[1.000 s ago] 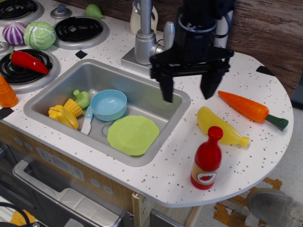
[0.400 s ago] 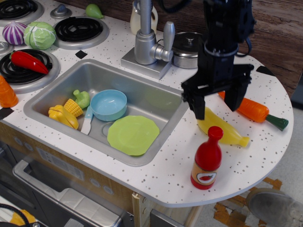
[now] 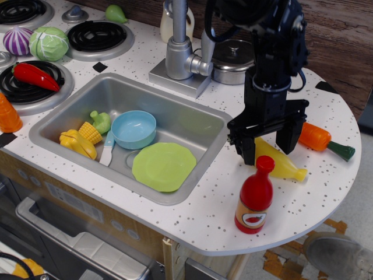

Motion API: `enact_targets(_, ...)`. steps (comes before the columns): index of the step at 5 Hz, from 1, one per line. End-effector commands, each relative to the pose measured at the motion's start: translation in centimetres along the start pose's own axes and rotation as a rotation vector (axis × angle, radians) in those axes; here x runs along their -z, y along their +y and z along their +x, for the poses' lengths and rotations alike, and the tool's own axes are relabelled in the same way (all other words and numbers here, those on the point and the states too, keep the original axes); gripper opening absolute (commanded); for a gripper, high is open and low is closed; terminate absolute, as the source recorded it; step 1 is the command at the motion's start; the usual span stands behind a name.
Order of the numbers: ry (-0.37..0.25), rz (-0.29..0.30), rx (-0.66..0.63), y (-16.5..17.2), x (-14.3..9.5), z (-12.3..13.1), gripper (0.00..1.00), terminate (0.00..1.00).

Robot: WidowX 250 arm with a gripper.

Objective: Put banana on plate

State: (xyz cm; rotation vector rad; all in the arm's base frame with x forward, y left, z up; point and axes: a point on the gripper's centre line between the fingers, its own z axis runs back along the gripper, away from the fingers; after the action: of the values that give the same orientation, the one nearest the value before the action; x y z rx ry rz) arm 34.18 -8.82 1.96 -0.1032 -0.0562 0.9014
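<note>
Where the counter curves off to the right of the sink, the banana lies flat on the speckled top, tapered tip pointing right. Red ketchup bottle stands upright just in front of it, cap close to the banana's near edge. Orange carrot lies just behind and right, green end toward the counter rim, partly hidden by the arm. Metal pot with lid sits behind, beside the faucet. Inside the sink: lime-green plate flat on the basin floor toward the front right, light blue bowl just behind-left of it, corn pieces and a small green item at the left end. Stove side, far left: red pepper, cabbage, purple onion. Sink wall and rim stand between banana and plate. Gripper is low over the banana's thick left end, fingers spread wide, one finger left of the fruit, the other on the carrot side. Fingers straddle the banana; cannot tell whether either tip touches it. Nothing pinched.
</note>
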Motion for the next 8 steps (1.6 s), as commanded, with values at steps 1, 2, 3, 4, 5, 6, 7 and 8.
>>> enact_targets(1, -0.029, -0.009, 0.011, -0.5, -0.7, -0.6, 0.00, 0.00)
enact_targets(2, -0.047, 0.036, 0.061, 0.5, -2.3, 0.8, 0.00, 0.00)
enact_targets(3, -0.098, 0.102, 0.104, 2.0, -4.4, 3.2, 0.00, 0.00)
enact_targets(4, -0.137, 0.162, 0.154, 4.4, -6.4, 5.8, 0.00, 0.00)
enact_targets(5, -0.162, 0.173, 0.203, 6.8, -6.3, 7.5, 0.00, 0.00)
enact_targets(6, -0.176, 0.141, 0.242, 8.8, -4.7, 8.1, 0.00, 0.00)
enact_targets(7, -0.184, 0.117, 0.257, 9.8, -3.1, 8.0, 0.00, 0.00)
enact_targets(8, -0.179, 0.099, 0.272, 10.2, -2.5, 8.0, 0.00, 0.00)
